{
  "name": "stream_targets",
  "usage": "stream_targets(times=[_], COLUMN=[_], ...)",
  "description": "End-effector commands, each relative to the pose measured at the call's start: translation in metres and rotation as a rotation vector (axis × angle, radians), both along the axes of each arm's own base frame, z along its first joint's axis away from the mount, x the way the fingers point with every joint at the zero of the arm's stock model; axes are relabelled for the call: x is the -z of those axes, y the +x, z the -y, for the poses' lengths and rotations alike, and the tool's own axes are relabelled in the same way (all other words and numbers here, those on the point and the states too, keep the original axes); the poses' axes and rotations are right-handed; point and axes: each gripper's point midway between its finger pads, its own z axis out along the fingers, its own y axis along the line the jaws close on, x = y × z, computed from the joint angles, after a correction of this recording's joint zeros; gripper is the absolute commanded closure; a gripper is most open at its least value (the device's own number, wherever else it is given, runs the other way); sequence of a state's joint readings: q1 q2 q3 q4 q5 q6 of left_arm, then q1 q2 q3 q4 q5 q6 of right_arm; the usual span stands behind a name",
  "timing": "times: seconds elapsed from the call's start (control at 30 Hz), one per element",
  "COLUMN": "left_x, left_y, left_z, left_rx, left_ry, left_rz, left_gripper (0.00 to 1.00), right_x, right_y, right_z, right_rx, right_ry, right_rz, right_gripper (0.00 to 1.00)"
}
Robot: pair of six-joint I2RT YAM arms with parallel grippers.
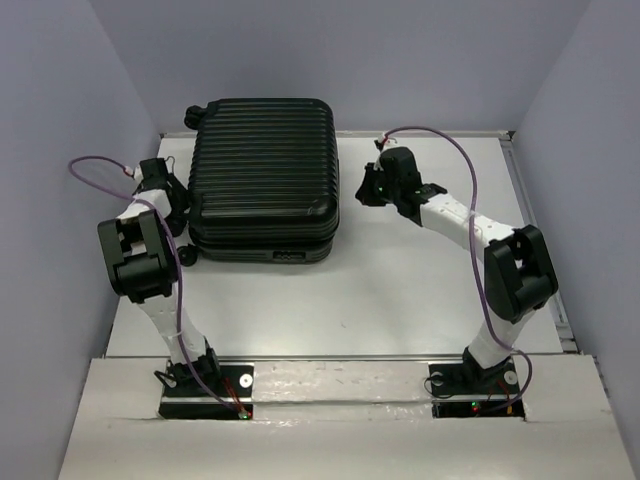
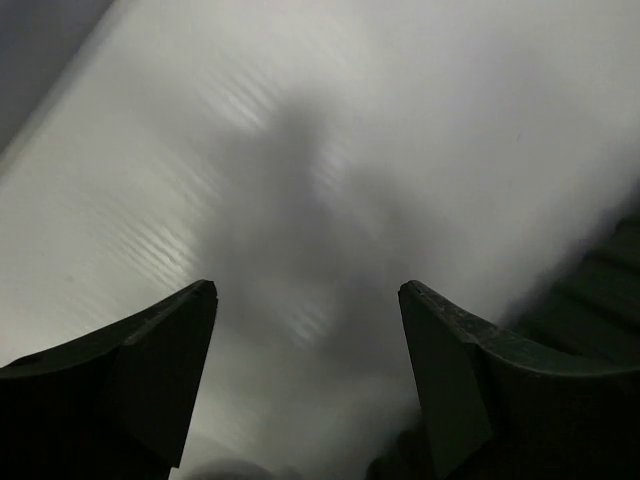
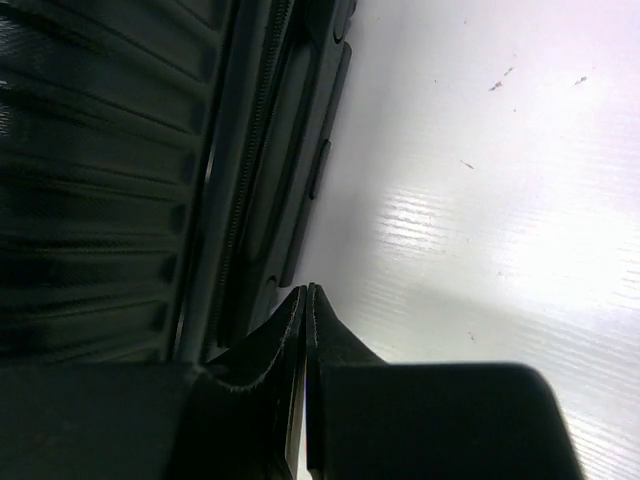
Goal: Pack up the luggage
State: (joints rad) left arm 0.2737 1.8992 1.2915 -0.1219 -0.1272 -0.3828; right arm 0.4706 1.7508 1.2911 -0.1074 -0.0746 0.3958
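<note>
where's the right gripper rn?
Top view: right gripper sits just right of the closed luggage, fingers shut, holding nothing, above the table.

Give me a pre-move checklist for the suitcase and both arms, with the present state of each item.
1. Luggage lid down, lying flat on the table: ok.
2. Zipper fully shut: cannot tell; the right wrist view shows only a stretch of the seam.
3. Left gripper jaws apart with nothing between them, only bare table below: ok.
4. Right gripper jaws shut and empty, beside the suitcase's right side: ok.
5. Left gripper clear of the shell: cannot tell; the ribbed edge sits very close at the right of its wrist view.
6. Anything loose left on the table to pack: none seen, ok.
</note>
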Motion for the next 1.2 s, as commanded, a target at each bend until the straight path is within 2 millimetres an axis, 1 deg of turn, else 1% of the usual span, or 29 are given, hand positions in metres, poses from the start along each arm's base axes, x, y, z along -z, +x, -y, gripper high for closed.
stream_targets(times=[0.0, 0.07, 0.1, 0.23, 0.3, 0.33, 0.37, 0.4, 0.43, 0.47, 0.53, 0.57, 0.6, 0.63, 0.7, 0.73, 0.77, 0.8, 0.83, 0.87, 0.9, 0.93, 0.97, 1.0, 1.03, 1.07, 1.1, 1.13, 1.17], left_x=[-0.025, -0.033, -0.043, -0.038, -0.034, -0.031, -0.031, -0.033, -0.033, -0.038, -0.046, -0.056, -0.062, -0.079, -0.094, -0.115, -0.138, -0.154, -0.176, -0.204, -0.222, -0.240, -0.268, -0.283, -0.300, -0.324, -0.330, -0.339, -0.345], left_y=[0.002, -0.005, -0.007, -0.026, -0.041, -0.053, -0.061, -0.077, -0.077, -0.094, -0.112, -0.128, -0.136, -0.146, -0.157, -0.158, -0.155, -0.154, -0.155, -0.152, -0.150, -0.148, -0.143, -0.139, -0.132, -0.118, -0.111, -0.098, -0.073], left_z=[0.040, 0.052, 0.058, 0.087, 0.122, 0.134, 0.155, 0.184, 0.184, 0.209, 0.233, 0.251, 0.258, 0.268, 0.266, 0.257, 0.248, 0.239, 0.221, 0.215, 0.208, 0.203, 0.202, 0.203, 0.205, 0.211, 0.216, 0.216, 0.228], left_rx=[0.134, 0.159, 0.177, 0.244, 0.320, 0.348, 0.395, 0.457, 0.457, 0.505, 0.561, 0.609, 0.614, 0.644, 0.642, 0.612, 0.581, 0.546, 0.487, 0.458, 0.427, 0.403, 0.387, 0.383, 0.376, 0.377, 0.393, 0.387, 0.419], left_ry=[0.062, 0.062, 0.053, 0.035, 0.015, -0.006, -0.022, -0.046, -0.046, -0.070, -0.112, -0.130, -0.152, -0.146, -0.119, -0.070, -0.031, 0.005, 0.072, 0.093, 0.113, 0.126, 0.131, 0.129, 0.120, 0.105, 0.101, 0.102, 0.072], left_rz=[-0.001, 0.007, 0.038, 0.025, 0.020, 0.013, 0.013, 0.028, 0.031, 0.050, 0.082, 0.118, 0.136, 0.186, 0.209, 0.271, 0.319, 0.351, 0.407, 0.473, 0.514, 0.553, 0.614, 0.649, 0.695, 0.752, 0.754, 0.769, 0.766], left_gripper=[0.14, 0.15, 0.15, 0.15, 0.14, 0.14, 0.14, 0.14, 0.13, 0.13, 0.13, 0.12, 0.12, 0.11, 0.10, 0.10, 0.09, 0.09, 0.09, 0.08, 0.07, 0.07, 0.07, 0.07, 0.07, 0.07, 0.07, 0.07, 0.06], right_x=[-0.034, -0.041, -0.037, -0.037, -0.039, -0.046, -0.050, -0.058, -0.057, -0.066, -0.072, -0.084, -0.088, -0.099, -0.107, -0.110, -0.117, -0.110, -0.119, -0.121, -0.123, -0.125, -0.125, -0.125, -0.118, -0.116, -0.124, -0.113, -0.115], right_y=[0.018, 0.022, 0.023, 0.032, 0.034, 0.035, 0.036, 0.038, 0.039, 0.038, 0.035, 0.033, 0.031, 0.026, 0.016, 0.012, 0.004, 0.002, -0.005, -0.009, -0.016, -0.020, -0.025, -0.029, -0.034, -0.042, -0.045, -0.052, -0.062], right_z=[-0.004, -0.009, -0.011, -0.010, -0.003, 0.007, 0.013, 0.027, 0.034, 0.045, 0.066, 0.086, 0.098, 0.117, 0.131, 0.140, 0.148, 0.150, 0.153, 0.153, 0.152, 0.151, 0.146, 0.145, 0.145, 0.147, 0.147, 0.146, 0.138], right_rx=[-0.007, -0.019, -0.031, -0.042, -0.031, -0.011, -0.002, 0.020, 0.033, 0.054, 0.102, 0.153, 0.191, 0.238, 0.279, 0.305, 0.330, 0.339, 0.348, 0.345, 0.340, 0.334, 0.309, 0.302, 0.296, 0.297, 0.298, 0.290, 0.245], right_ry=[0.008, 0.020, 0.016, -0.008, -0.016, -0.016, -0.016, -0.019, -0.023, -0.041, -0.080, -0.102, -0.120, -0.130, -0.149, -0.159, -0.168, -0.182, -0.168, -0.159, -0.144, -0.133, -0.108, -0.098, -0.097, -0.094, -0.079, -0.070, -0.035], right_rz=[0.084, 0.092, 0.083, 0.079, 0.077, 0.089, 0.096, 0.109, 0.102, 0.123, 0.124, 0.153, 0.156, 0.177, 0.185, 0.191, 0.207, 0.190, 0.208, 0.210, 0.214, 0.217, 0.211, 0.211, 0.198, 0.197, 0.212, 0.190, 0.195], right_gripper=[0.93, 0.93, 0.92, 0.90, 0.88, 0.86, 0.85, 0.84, 0.83, 0.81, 0.77, 0.74, 0.69, 0.65, 0.55, 0.51, 0.43, 0.43, 0.41, 0.41, 0.42, 0.47, 0.55, 0.62, 0.81, 0.93, 0.93, 0.93, 0.93])
